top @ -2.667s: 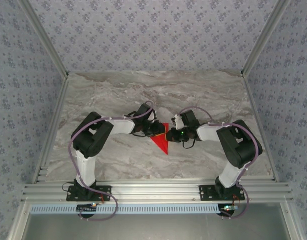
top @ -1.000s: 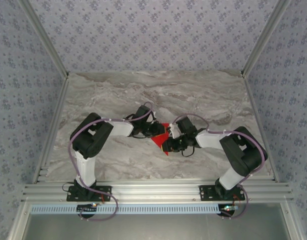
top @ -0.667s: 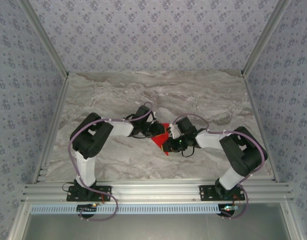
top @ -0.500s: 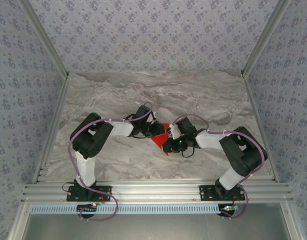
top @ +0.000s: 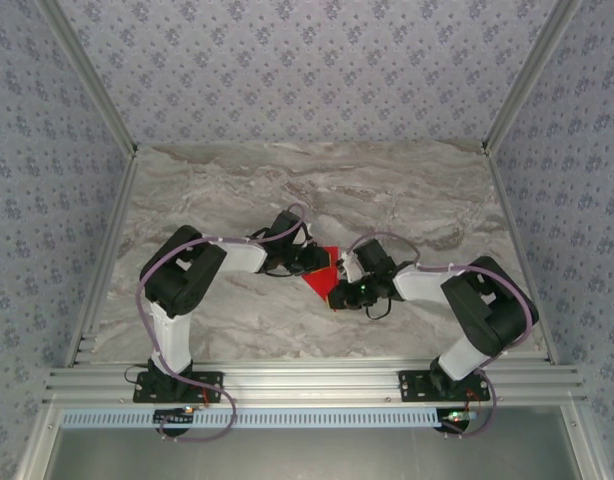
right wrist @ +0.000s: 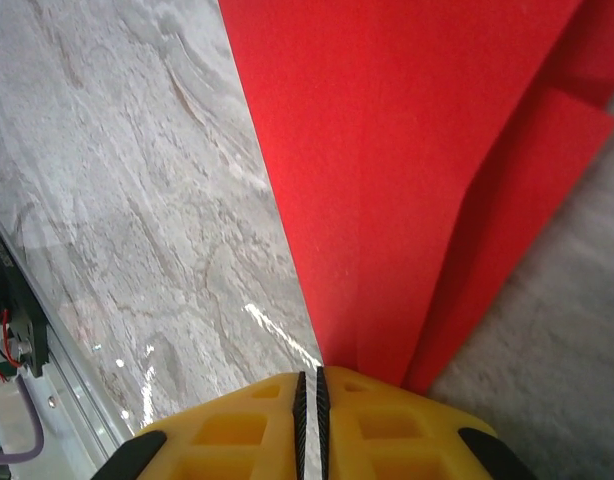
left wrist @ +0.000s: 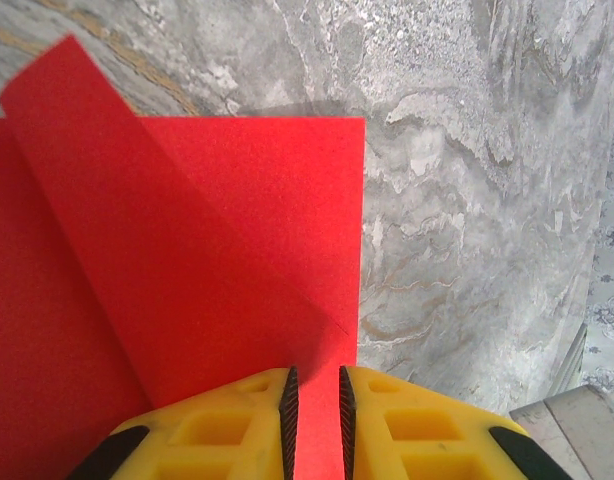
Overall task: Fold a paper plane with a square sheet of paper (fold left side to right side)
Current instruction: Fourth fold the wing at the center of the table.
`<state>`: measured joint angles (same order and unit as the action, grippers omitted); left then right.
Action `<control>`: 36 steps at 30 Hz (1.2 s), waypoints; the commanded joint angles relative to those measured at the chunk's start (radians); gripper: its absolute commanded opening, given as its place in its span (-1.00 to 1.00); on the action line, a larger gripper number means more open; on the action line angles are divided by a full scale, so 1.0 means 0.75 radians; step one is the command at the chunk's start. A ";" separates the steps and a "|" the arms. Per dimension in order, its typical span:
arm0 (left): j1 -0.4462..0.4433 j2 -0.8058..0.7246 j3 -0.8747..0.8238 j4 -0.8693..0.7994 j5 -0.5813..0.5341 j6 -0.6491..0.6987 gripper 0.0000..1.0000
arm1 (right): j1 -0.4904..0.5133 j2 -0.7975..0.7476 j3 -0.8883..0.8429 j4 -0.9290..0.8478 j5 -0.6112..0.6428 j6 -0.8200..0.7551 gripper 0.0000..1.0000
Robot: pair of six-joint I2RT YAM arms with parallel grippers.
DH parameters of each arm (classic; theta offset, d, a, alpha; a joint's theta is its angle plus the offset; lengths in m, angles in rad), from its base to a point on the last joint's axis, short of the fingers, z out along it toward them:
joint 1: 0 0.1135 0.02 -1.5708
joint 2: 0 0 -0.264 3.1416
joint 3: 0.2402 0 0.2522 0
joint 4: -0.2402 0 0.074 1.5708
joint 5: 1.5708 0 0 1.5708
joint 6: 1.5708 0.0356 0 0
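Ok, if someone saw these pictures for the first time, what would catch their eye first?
The bright red paper, partly folded, at the middle of the grey marble table, where the left arm and right arm meet over it. In the left wrist view one flap lies diagonally across the sheet; in the right wrist view the paper tapers toward the yellow jaws.

One folded red sheet of paper (top: 317, 283) lay on one marbled surface (top: 287, 190). Two arms (top: 187, 275) were there, one left tool (left wrist: 315, 400) and one right tool (right wrist: 309, 395), each with two yellow fingers (left wrist: 217, 430).
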<state>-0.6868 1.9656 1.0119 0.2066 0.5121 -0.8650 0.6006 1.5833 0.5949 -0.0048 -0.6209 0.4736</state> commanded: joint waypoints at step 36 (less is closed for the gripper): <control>0.018 0.026 -0.012 -0.179 -0.065 0.036 -0.57 | -0.079 0.164 0.099 -0.117 0.090 0.043 -0.94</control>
<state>-0.6872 1.9656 1.0161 0.1997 0.5121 -0.8642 0.5369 1.6684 0.6853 -0.0257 -0.6281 0.5308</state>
